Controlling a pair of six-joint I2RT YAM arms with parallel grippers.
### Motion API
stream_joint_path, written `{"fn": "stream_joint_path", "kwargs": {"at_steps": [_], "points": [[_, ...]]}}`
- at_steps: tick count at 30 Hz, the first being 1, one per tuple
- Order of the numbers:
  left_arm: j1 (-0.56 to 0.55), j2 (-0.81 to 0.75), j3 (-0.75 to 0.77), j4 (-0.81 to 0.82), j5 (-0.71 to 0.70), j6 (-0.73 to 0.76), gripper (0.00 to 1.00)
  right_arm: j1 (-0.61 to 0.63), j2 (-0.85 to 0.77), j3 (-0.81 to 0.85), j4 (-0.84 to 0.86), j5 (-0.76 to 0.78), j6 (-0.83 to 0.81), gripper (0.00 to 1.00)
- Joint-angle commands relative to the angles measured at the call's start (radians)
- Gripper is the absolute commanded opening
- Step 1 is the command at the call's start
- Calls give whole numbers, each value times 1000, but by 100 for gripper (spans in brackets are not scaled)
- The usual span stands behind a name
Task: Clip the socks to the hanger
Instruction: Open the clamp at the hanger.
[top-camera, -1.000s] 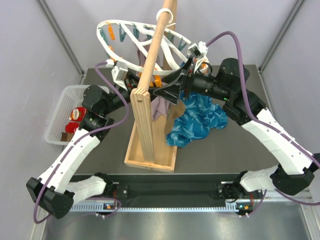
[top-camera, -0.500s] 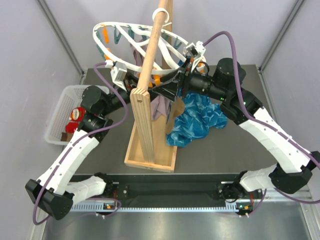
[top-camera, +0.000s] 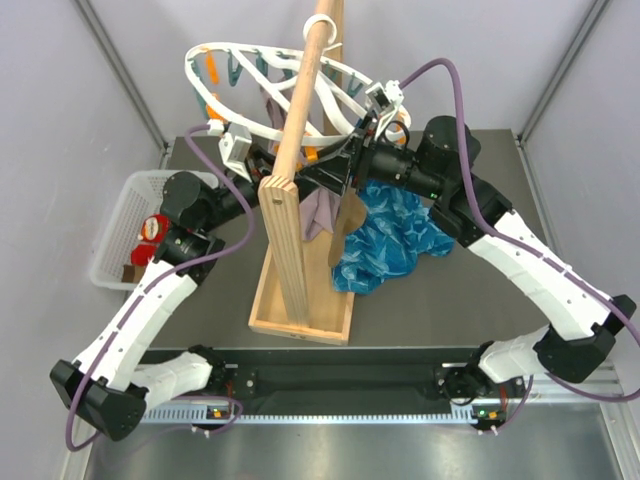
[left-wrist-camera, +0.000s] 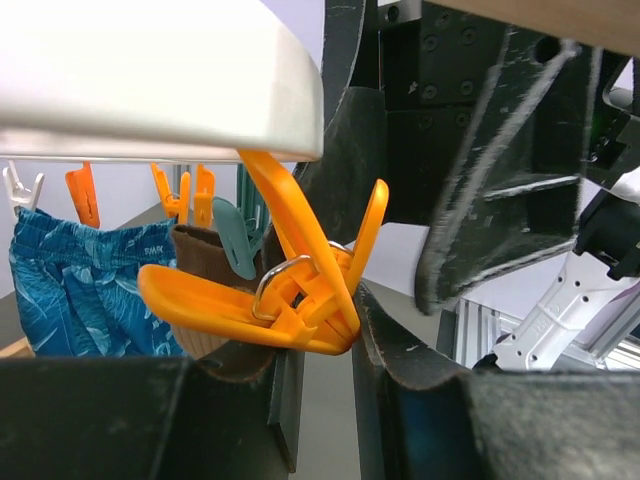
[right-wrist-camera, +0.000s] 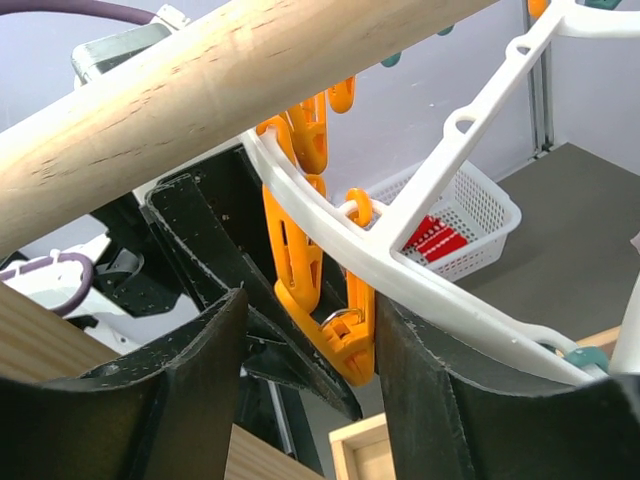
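Both up high: left hand (left-wrist-camera: 318, 345), right hand (right-wrist-camera: 310, 310), at hanger (right-wrist-camera: 440, 297) pegs (left-wrist-camera: 300, 300).

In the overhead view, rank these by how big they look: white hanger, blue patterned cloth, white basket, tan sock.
White hanger, though nearest the camera.
Blue patterned cloth and white basket look alike.
Tan sock smallest.

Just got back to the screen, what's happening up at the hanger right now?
Both arms are up at the hanger, beside the wooden pole. The left gripper appears to pinch an orange peg; the tan sock hangs limp below the hanger. The right gripper straddles an orange peg on the white ring, one finger against it, not squeezing yet. A mauve sock hangs under the ring; red socks wait in the basket.
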Motion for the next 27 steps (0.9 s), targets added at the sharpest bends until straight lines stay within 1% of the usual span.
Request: {"fn": "stream_joint_path", "kwargs": {"at_steps": [1, 2, 5, 6, 8, 9, 10, 11, 12, 14, 15, 16, 17, 23, 24, 26, 27], "points": [[-12, -29, 22, -19, 64, 24, 0, 0, 16, -1, 151, 49, 7, 50], [-12, -35, 22, -25, 61, 30, 0, 0, 15, -10, 157, 52, 9, 48], [-12, -39, 24, -53, 48, 52, 0, 0, 15, -16, 185, 58, 10, 33], [-12, -39, 27, -59, 48, 58, 0, 0, 18, -16, 186, 64, 10, 24], [-12, -42, 27, -77, 41, 61, 0, 1, 22, -9, 177, 78, 7, 14], [-10, -45, 30, -90, 31, 64, 3, -2, 28, -3, 168, 88, 7, 7], [-10, -46, 32, -110, 14, 75, 8, 0, 29, 2, 142, 108, 4, 2], [-10, -55, 35, -157, -32, 84, 16, 0, 27, 2, 136, 121, 1, 0], [-10, -65, 27, -180, -57, 104, 31, 0, 27, 1, 125, 136, -2, 0], [-10, -97, 12, -231, -128, 125, 41, 0, 27, 5, 93, 171, -8, 0], [-10, -109, -8, -243, -155, 141, 58, 0, 27, 10, 84, 193, -12, 0], [-10, -123, -16, -257, -178, 145, 64, 1, 27, 10, 76, 202, -17, 0], [-10, -150, -22, -268, -210, 152, 66, 1, 27, 13, 64, 210, -20, 0], [-10, -227, -76, -348, -296, 165, 66, 0, 35, 40, -11, 285, -8, 0], [-10, -232, -77, -348, -293, 164, 66, 0, 39, 45, -25, 308, 0, 0], [-10, -232, -79, -323, -278, 147, 70, 0, 41, 65, -57, 316, 26, 0], [-10, -224, -74, -309, -221, 123, 71, 0, 41, 62, -59, 317, 46, 0]]}}
